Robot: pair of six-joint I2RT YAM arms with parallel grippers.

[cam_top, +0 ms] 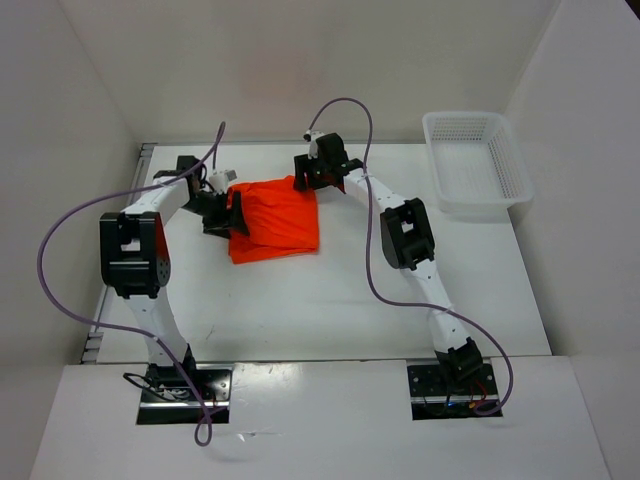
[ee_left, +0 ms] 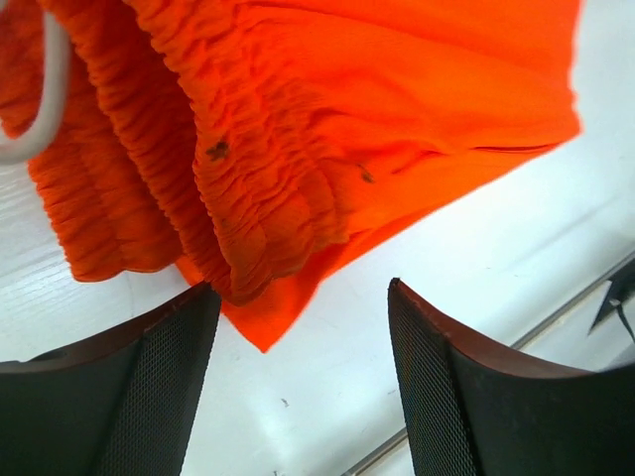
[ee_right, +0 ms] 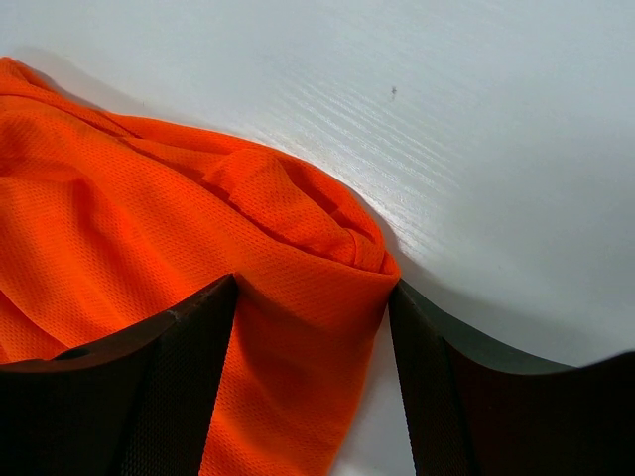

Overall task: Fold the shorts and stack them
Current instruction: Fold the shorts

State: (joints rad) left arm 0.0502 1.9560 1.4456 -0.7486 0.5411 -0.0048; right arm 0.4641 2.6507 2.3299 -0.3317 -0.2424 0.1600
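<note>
The orange shorts (cam_top: 275,222) lie bunched on the white table (cam_top: 330,300), toward the back and left of centre. My left gripper (cam_top: 232,212) sits at their left edge. In the left wrist view it (ee_left: 303,297) is open, mostly bare table between its fingers; the gathered waistband (ee_left: 248,169) and a white drawstring (ee_left: 50,99) lie just beyond the tips. My right gripper (cam_top: 305,180) is at the shorts' far right corner. In the right wrist view it (ee_right: 313,293) stands open astride a fold of the orange fabric (ee_right: 149,228), which fills the gap between the fingers.
A white mesh basket (cam_top: 475,160) stands at the back right of the table. White walls enclose the back and both sides. A metal rail (ee_left: 556,307) runs along the table's left edge, close to the left gripper.
</note>
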